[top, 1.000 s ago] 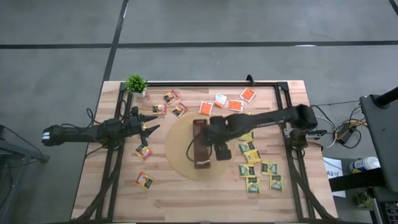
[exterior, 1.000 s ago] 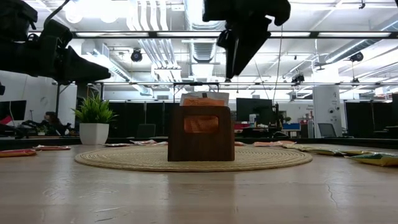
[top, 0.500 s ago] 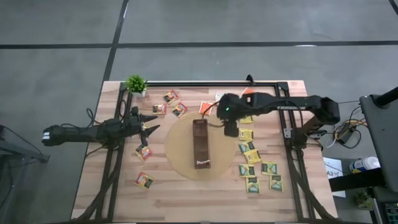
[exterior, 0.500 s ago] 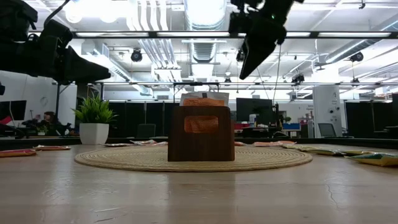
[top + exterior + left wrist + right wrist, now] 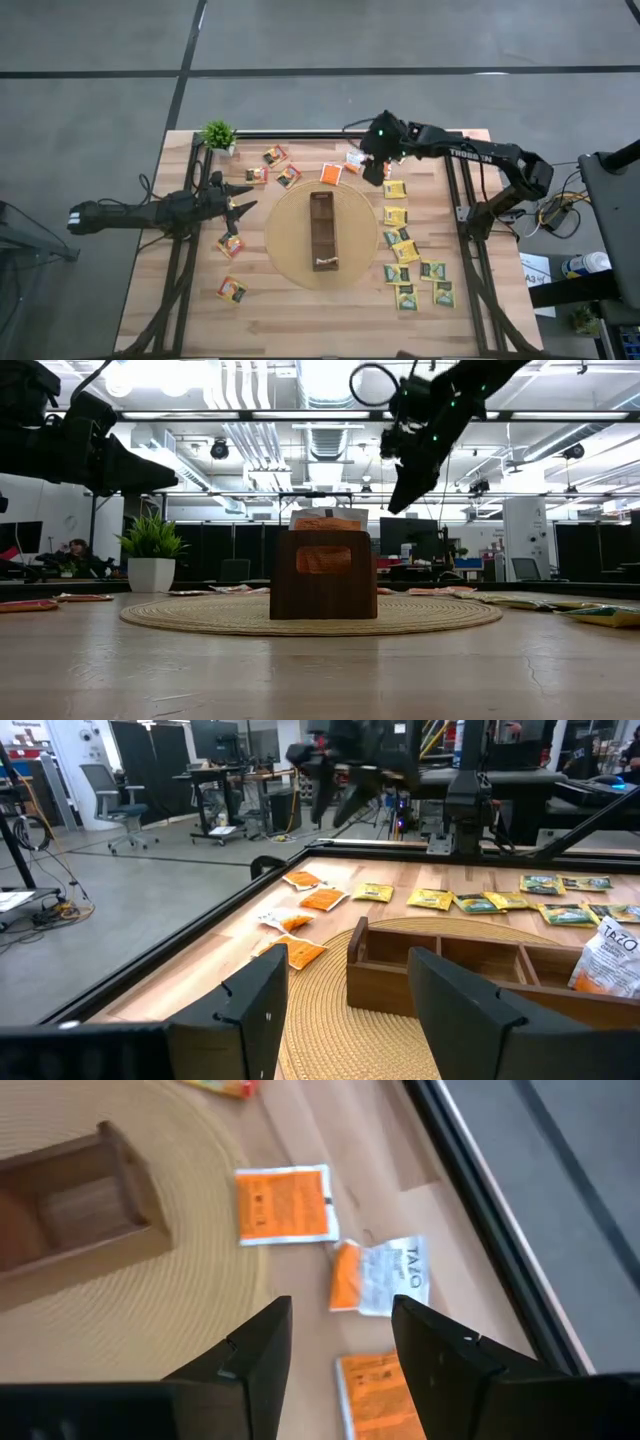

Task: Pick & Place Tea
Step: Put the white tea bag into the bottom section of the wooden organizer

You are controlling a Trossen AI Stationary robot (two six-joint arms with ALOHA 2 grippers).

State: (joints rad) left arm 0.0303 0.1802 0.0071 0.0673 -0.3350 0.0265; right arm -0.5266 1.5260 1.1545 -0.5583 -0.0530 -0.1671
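Note:
The tea lies as small flat sachets around a round woven mat [image 5: 285,240]. A long brown box [image 5: 322,230] stands on the mat with one sachet [image 5: 327,263] in its near end. My right gripper [image 5: 375,172] hangs open above the table's far side, right of the box's far end. Below it lie an orange sachet [image 5: 285,1203], a white-and-orange one [image 5: 385,1275] and another orange one [image 5: 375,1380]; nothing is between its fingers. My left gripper [image 5: 240,205] waits open at the table's left, pointing level at the box [image 5: 450,970].
Yellow and green-and-yellow sachets [image 5: 405,250] lie in a column right of the mat, and several red-and-orange ones [image 5: 231,245] on the left side. A small potted plant [image 5: 218,135] stands at the far left corner. A black frame rail [image 5: 330,133] runs along the table's far edge.
My right gripper has swung from above the box's near half toward the table's far right, staying well above the table, and has rolled on the way. It now hangs over the orange sachets beyond the mat. The box and its sachet have stayed put.

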